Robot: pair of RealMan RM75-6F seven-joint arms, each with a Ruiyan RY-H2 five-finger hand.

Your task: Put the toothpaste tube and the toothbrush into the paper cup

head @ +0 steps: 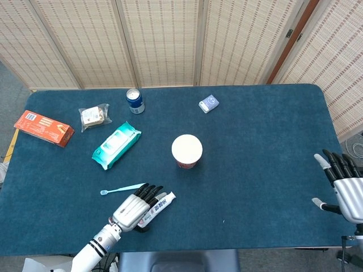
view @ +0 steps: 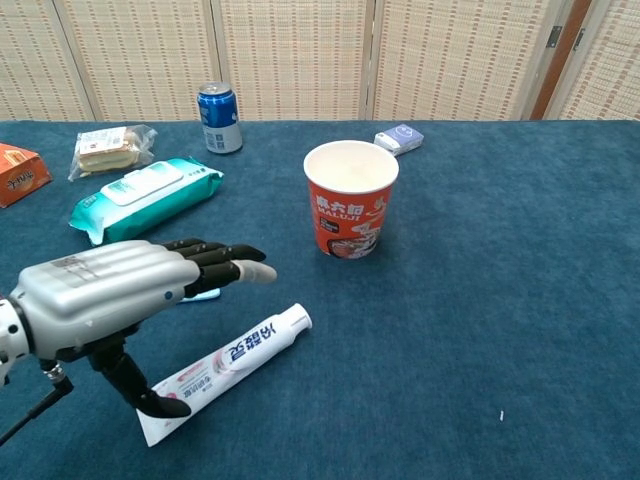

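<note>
The white toothpaste tube (view: 235,356) (head: 160,204) lies flat on the blue table near its front edge, cap end toward the cup. My left hand (view: 120,290) (head: 138,206) hovers over the tube's tail, fingers spread, holding nothing; its thumb points down beside the tube. The light blue toothbrush (head: 121,188) lies just behind the hand; in the chest view only a bit of it (view: 204,295) shows past the fingers. The orange paper cup (view: 351,198) (head: 186,151) stands upright and empty at mid-table. My right hand (head: 345,186) is open at the far right edge.
A teal wipes pack (head: 116,145), a blue can (head: 135,100), a wrapped snack (head: 94,116) and an orange box (head: 43,128) sit at the back left. A small blue-white packet (head: 209,103) lies behind the cup.
</note>
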